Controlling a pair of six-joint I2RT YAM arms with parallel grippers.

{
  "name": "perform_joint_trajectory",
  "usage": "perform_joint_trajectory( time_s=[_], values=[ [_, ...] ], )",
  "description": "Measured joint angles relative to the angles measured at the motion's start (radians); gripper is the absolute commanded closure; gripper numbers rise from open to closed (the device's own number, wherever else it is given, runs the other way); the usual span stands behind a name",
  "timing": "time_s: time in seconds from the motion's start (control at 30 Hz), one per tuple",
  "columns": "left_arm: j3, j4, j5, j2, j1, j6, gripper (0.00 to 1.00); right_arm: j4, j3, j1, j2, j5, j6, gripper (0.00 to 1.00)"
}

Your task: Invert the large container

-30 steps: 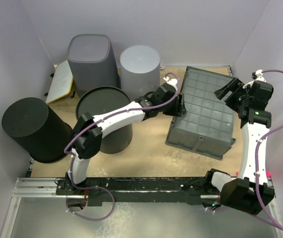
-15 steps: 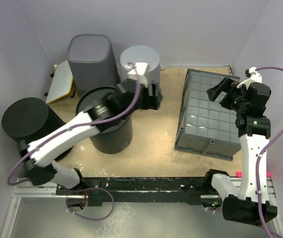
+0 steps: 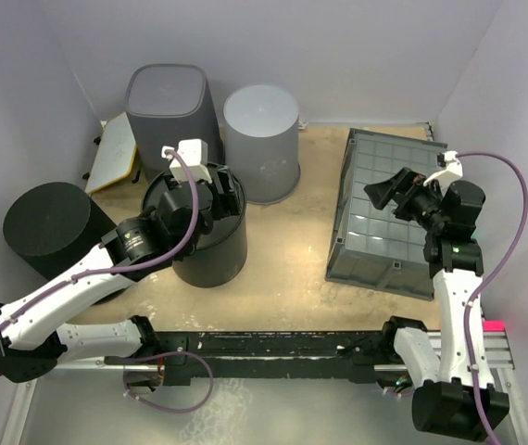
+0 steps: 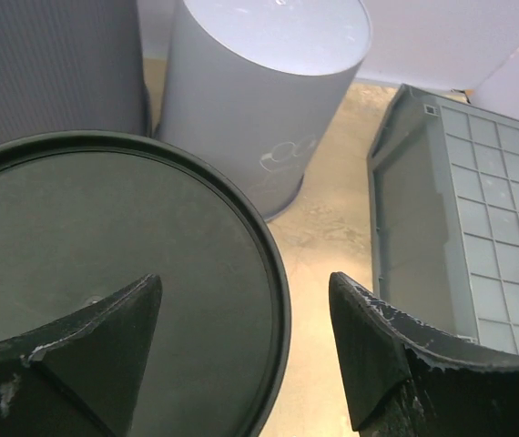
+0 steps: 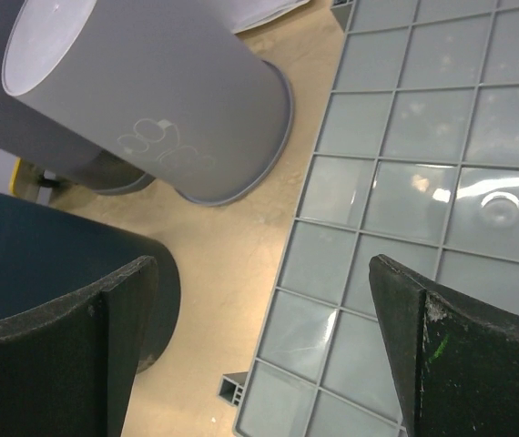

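Note:
The large container is a grey crate lying upside down on the right of the table, its gridded bottom facing up. It also shows in the left wrist view and in the right wrist view. My left gripper is open and empty above the rim of a dark round bin, well left of the crate. In its wrist view the left gripper straddles that bin's rim. My right gripper is open and empty, hovering over the crate's left part; the right gripper holds nothing.
A light grey round bin stands upside down at the back centre, a dark grey bin to its left. A black bin lies at the far left. A white and yellow board leans at the back left. Walls enclose the table.
My left arm has drawn back from the crate's left edge to above the dark round bin. The crate has dropped flat, bottom up. My right gripper has shifted left over it.

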Motion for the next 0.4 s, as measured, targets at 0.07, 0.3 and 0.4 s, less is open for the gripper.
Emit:
perform_joint_trajectory(
  time_s=[0.07, 0.3, 0.4],
  values=[
    [0.000, -0.001, -0.025, 0.000, 0.000, 0.001, 0.28, 0.013, -0.006, 0.002, -0.002, -0.019, 0.008, 0.00],
    [0.000, 0.004, -0.051, 0.008, 0.000, 0.010, 0.28, 0.039, -0.006, 0.003, -0.015, -0.023, 0.009, 0.00],
    [0.000, 0.006, -0.052, 0.014, 0.000, 0.010, 0.28, 0.039, -0.006, 0.003, -0.015, -0.023, 0.009, 0.00]
  ],
)
